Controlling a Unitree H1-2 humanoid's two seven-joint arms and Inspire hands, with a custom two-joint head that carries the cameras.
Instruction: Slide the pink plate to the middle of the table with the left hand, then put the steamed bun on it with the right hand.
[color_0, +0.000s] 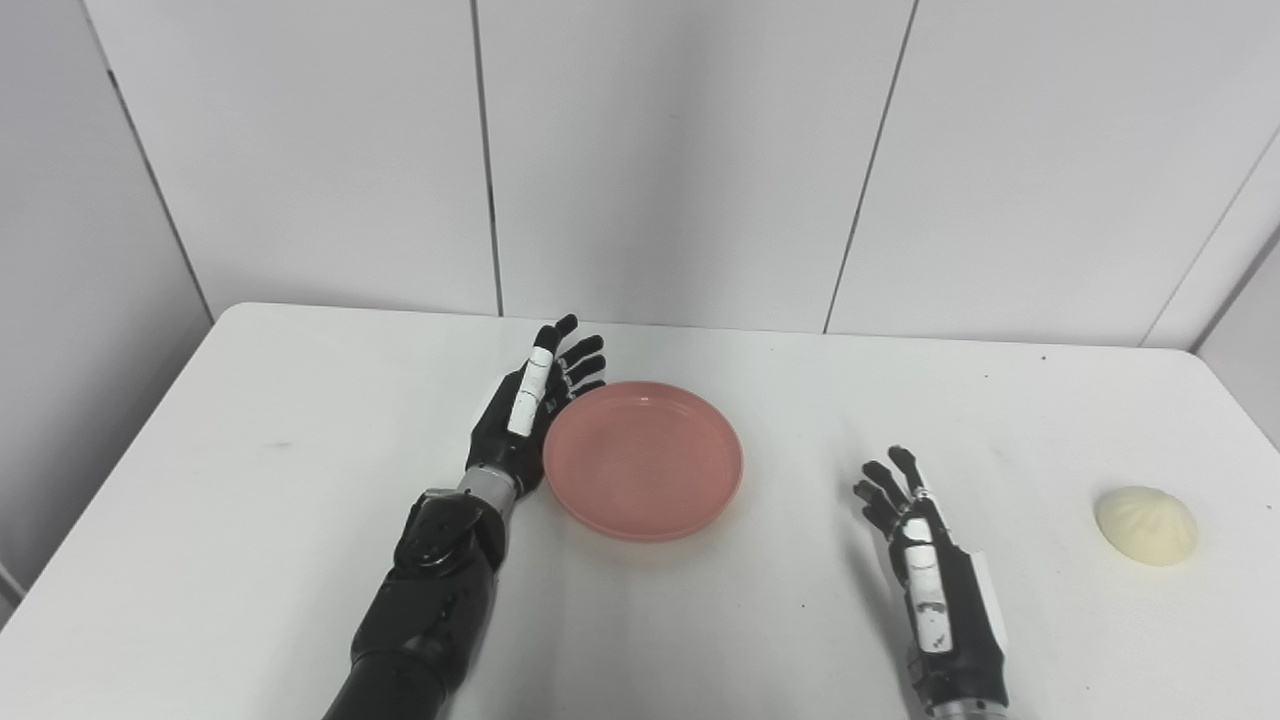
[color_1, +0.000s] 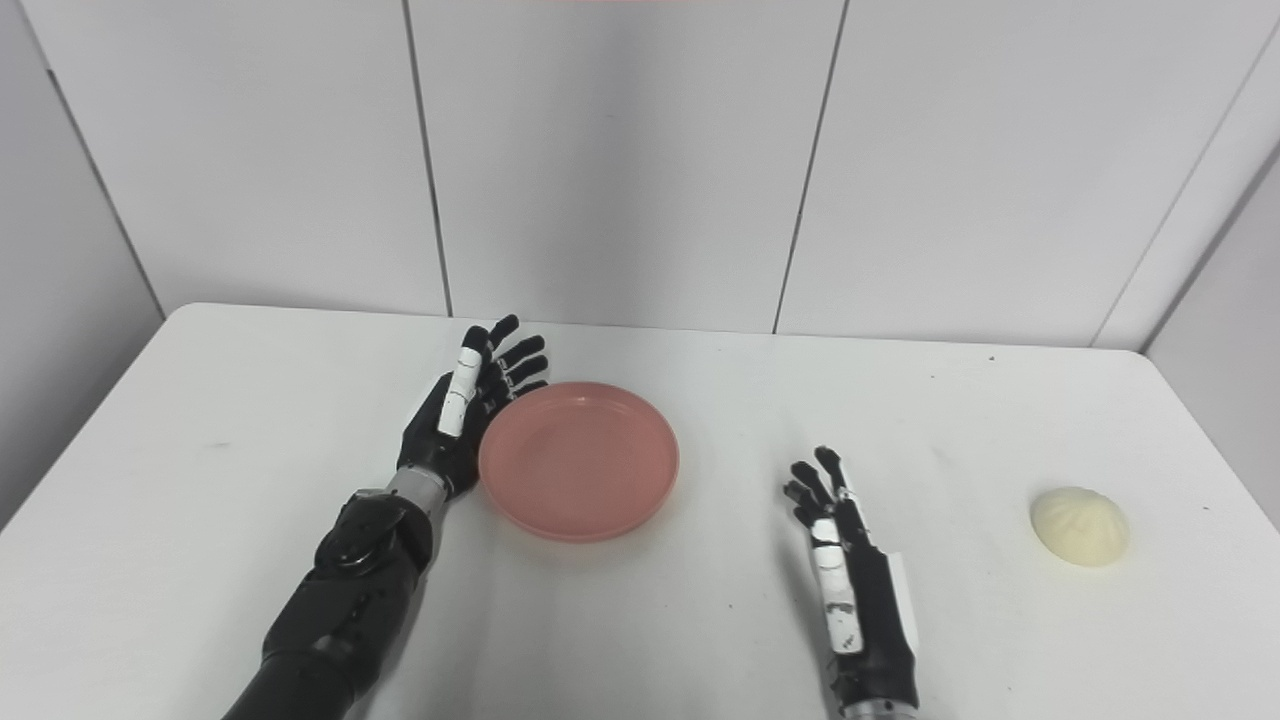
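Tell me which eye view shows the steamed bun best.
The right eye view: the steamed bun sits farther in from the picture's right edge, whole, with its pleated top visible on the white table. The left eye view also shows it whole and unblocked, only closer to the edge. Neither hand touches it.

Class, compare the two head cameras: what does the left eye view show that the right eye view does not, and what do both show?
Only the left eye view: more wall to the left of the table, and a grey strip at its lower left edge.
Only the right eye view: more wall beyond the table's right edge.
Both: the left hand, open, edge-on against the pink plate; the right hand, open and holding nothing; the steamed bun lying apart on the white table, far right.
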